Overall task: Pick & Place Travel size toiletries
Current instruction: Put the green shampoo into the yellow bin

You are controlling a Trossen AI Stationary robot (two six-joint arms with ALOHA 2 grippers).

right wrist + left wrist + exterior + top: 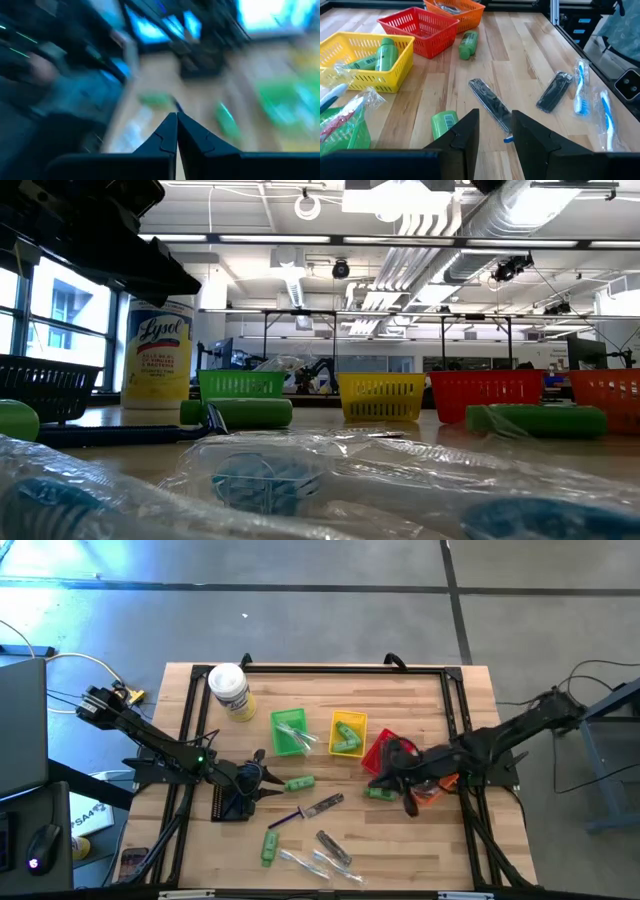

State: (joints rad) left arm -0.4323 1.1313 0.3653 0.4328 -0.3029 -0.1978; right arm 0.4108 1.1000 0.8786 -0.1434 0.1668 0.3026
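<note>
Travel size toiletries lie loose on the wooden table: green bottles (299,783) (378,793) (268,845), a dark blue razor (490,102), a dark grey oblong piece (554,91) and clear toothbrush packets (580,87). More green bottles (385,52) sit in the yellow basket (348,733). My left gripper (495,135) hovers open at the table's left, over a dark basket (230,802), with nothing between its fingers; the razor's blue end shows on the table beyond the gap. My right gripper (176,131) is shut and empty, above the red basket (385,750).
A big white jar with a yellow label (230,690) stands at the far left. A green basket (290,730) holding clear packets stands beside the yellow one, and an orange basket (430,790) sits under the right arm. Black rails frame the table's far and side edges.
</note>
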